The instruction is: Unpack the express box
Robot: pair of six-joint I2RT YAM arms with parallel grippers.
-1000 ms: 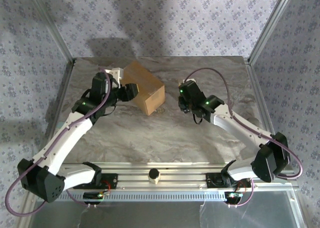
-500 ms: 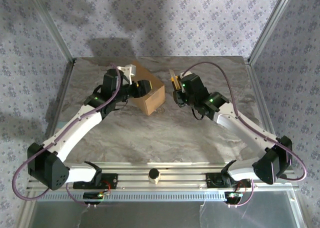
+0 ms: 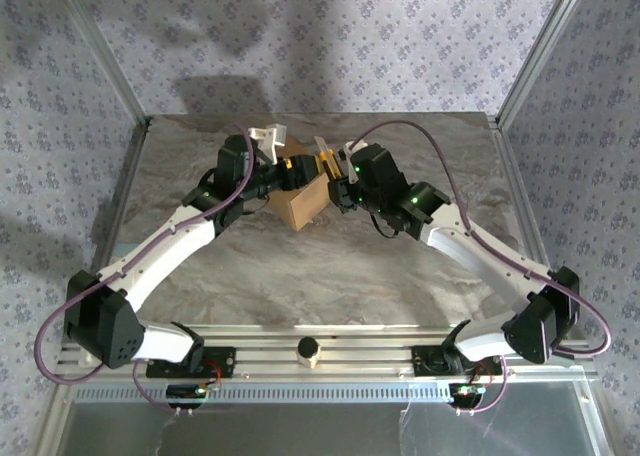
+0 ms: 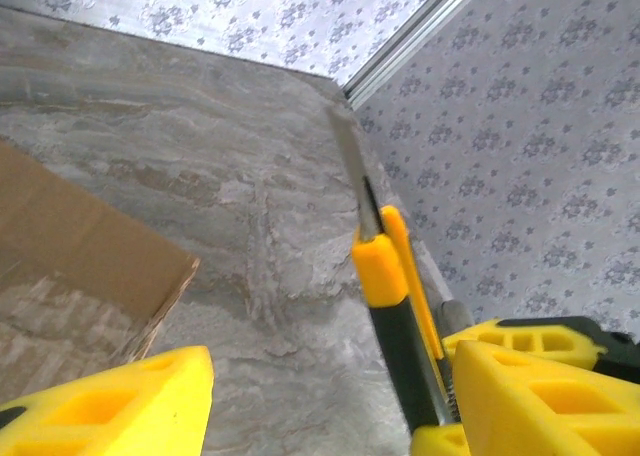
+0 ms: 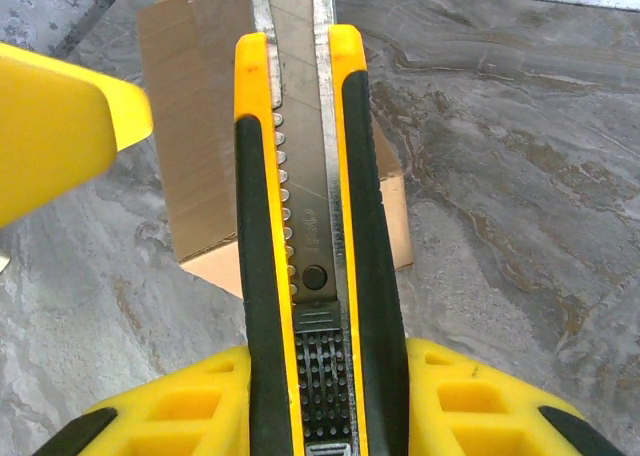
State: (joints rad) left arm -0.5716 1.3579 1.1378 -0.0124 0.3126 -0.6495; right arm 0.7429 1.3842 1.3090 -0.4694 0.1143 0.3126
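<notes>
Hovering over the box [image 3: 300,204] at the far middle of the worktop [image 3: 300,276]. Pinching a knife [image 5: 305,226] in the right gripper's [image 3: 338,184] jaws, blade out and pointed toward the back of the worktop. Holding the left gripper's [image 4: 332,364] jaws spread wide, just beside the knife, near a box corner.

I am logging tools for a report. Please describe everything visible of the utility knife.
The utility knife has a yellow-and-black handle, a ridged slider and a segmented metal blade, extended. The right gripper clamps its handle end. It points toward the back of the worktop; in the left wrist view the blade stands clear of the cardboard.
</notes>
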